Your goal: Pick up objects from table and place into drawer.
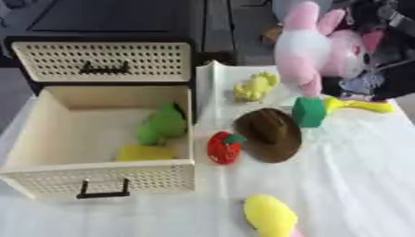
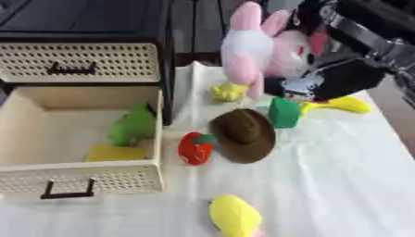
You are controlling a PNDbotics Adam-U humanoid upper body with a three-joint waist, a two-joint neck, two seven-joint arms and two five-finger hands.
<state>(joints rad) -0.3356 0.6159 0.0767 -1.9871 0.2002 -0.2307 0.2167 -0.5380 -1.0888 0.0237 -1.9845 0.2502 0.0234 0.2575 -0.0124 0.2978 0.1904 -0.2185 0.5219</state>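
A pink and white plush bunny hangs above the table's far right, with my right hand shut on its head. The arm comes in from the upper right. The cream drawer stands pulled open at the left, and a green toy and a flat yellow piece lie inside it. On the white cloth lie a brown hat, a red fruit with a green stem, a green block, a yellow banana-like toy, a small pale yellow toy and a yellow oval toy. No left hand shows.
The cabinet's upper drawer is closed, with a black handle. The open drawer's right wall stands close to the red fruit. A fold of white cloth rises beside the cabinet. Dark floor lies beyond the table's far edge.
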